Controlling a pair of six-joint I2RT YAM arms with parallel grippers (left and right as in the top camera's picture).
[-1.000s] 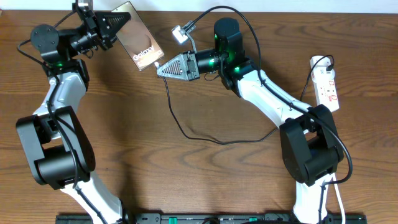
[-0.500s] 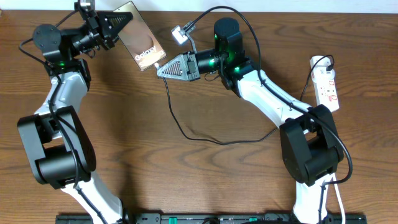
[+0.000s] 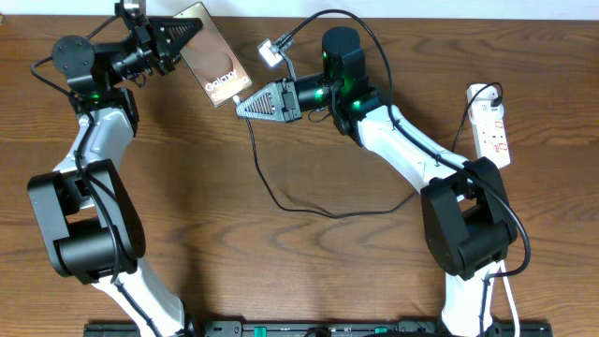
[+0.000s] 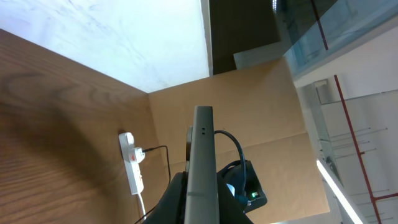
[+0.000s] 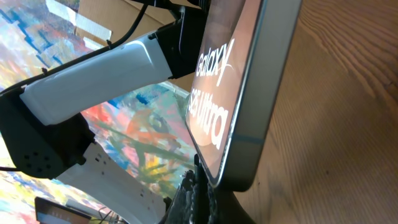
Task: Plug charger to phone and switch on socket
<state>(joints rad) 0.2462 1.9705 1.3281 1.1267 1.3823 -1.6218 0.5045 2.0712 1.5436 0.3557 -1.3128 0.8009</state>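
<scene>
Overhead, the glossy bronze rectangular phone (image 3: 217,58) is clamped by the left claw (image 3: 182,36), far left. The thin black charger cable (image 3: 271,183) is pinched by the right claw (image 3: 241,104) at the phone's lower end. The white elongated power strip (image 3: 493,126) is seen far right.

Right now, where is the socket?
Overhead view: the socket lies at the table's right edge, just beyond the right arm's elbow, far from the phone at the upper left.
</scene>
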